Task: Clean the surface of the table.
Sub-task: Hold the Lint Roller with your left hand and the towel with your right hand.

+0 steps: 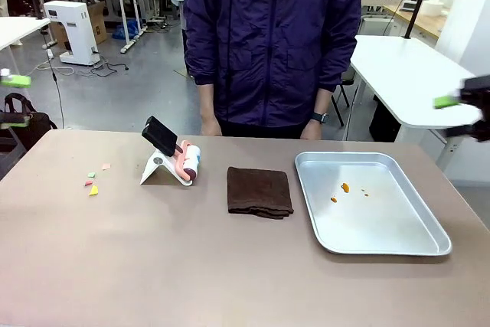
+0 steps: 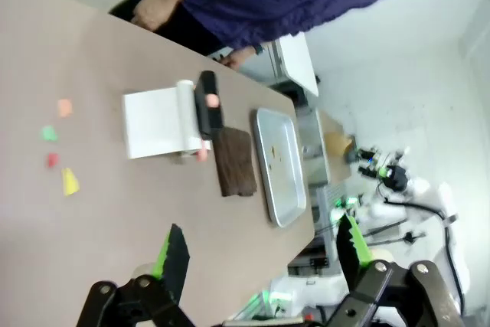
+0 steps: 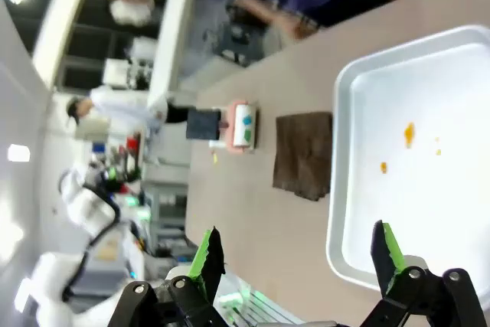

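Brown tabletop (image 1: pixel 153 266) spans the foreground. A cloth (image 1: pixel 259 191) lies at centre; tray (image 1: pixel 390 223) at its 3 o'clock, with what may be orange crumbs (image 1: pixel 344 187); roller (image 1: pixel 189 162) at 9 o'clock, coloured scraps (image 1: pixel 93 184) beyond. A person (image 1: pixel 272 36) stands at 12 o'clock. The left tool (image 2: pixel 259 235) and right tool (image 3: pixel 296 233) hang wide, empty.

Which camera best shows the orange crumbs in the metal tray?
The right wrist view: the tray lies near and large, so the orange crumbs stand out. The front view shows them smaller but clear. In the left wrist view the tray is far and foreshortened, the crumbs mere specks.
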